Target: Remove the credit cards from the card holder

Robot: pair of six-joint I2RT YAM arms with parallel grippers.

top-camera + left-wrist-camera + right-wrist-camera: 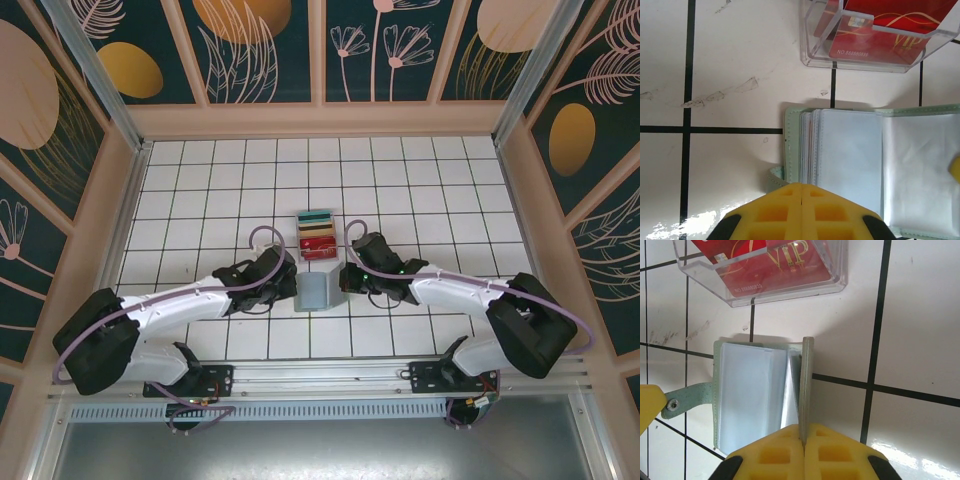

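Between the two grippers, the holder (320, 290), lying open, clear sleeves facing up; cannot tell whether cards sit in them. Its right cover upright on edge, clamped in the closed right gripper (804, 432), the rest of the holder spread to the left of those fingers. Closed too, the left gripper (802, 194), fingers pressed together at the holder's left edge, over the sleeves and just beside the strap (690, 395); cannot tell if anything is pinched there. Straight ahead of both fingertips, near the holder but apart from it, a clear tray (865, 62) with cards (885, 35), a red one nearest to the grippers. Under everything, the white tiled table (920, 330).
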